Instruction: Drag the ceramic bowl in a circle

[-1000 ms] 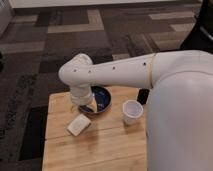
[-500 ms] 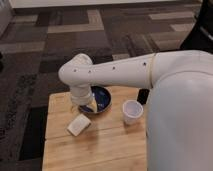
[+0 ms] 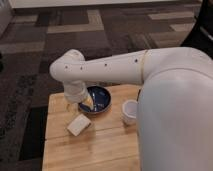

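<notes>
one arm (image 3: 105,67) bends down over the table (image 3: 100,145); end effector (image 3: 86,104) high above the table, grip unclear

Carpet-tiled office floor (image 3: 60,35); gripper (image 3: 86,103) well above table.

Smooth white robot arm (image 3: 115,67)
Thick glossy shell, dark dots in a row (tiny, evenly spaced), thin tan seam ring; gripper (image 3: 84,103) tucked beneath the bulbous end joint.
</notes>
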Robot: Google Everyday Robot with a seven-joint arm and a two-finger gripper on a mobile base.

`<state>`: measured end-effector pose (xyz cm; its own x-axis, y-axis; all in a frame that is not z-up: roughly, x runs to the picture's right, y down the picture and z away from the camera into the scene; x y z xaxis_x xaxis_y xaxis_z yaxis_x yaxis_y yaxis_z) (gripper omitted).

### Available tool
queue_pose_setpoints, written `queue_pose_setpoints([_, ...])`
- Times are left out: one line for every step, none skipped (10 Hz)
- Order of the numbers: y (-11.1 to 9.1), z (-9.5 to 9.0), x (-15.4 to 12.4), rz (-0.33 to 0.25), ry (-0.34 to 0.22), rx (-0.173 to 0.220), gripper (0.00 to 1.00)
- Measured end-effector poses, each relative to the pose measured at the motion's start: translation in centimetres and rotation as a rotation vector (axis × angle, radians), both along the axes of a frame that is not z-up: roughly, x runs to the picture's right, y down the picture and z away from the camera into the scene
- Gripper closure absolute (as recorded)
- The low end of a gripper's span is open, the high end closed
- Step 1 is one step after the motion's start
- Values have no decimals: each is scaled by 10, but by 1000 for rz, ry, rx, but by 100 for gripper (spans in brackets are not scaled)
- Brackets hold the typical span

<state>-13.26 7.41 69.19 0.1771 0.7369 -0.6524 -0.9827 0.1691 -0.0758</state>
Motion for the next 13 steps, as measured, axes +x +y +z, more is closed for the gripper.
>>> queue_pose_setpoints([-8, 2, -11, -39, -12, -6, 35])
queue_pose_setpoints([-19, 8, -18, -64, -25, -6, 35])
queue_pose_setpoints([-24, 12, -23, -74, -40, -8, 35])
queue_pose_setpoints([-31, 17, -26, -82, -53, -8, 35])
queue_pose_setpoints([-45, 26, -28, -92, -73, -10, 35])
queue_pose_setpoints([-55, 33, -27, -101, -86, -11, 35])
queue_pose_setpoints([-66, 42, -23, -106, -101, -12, 35])
queue_pose_setpoints([-72, 48, -18, -109, -106, -14, 35])
queue_pose_setpoints([-83, 59, -8, -107, -108, -15, 35])
queue_pose_setpoints([-90, 66, -1, -104, -109, -14, 35])
queue_pose_setpoints([-99, 73, 11, -101, -102, -10, 35])
queue_pose_setpoints([-108, 79, 25, -95, -94, -4, 35])
queue_pose_setpoints([-122, 86, 48, -82, -78, 9, 35])
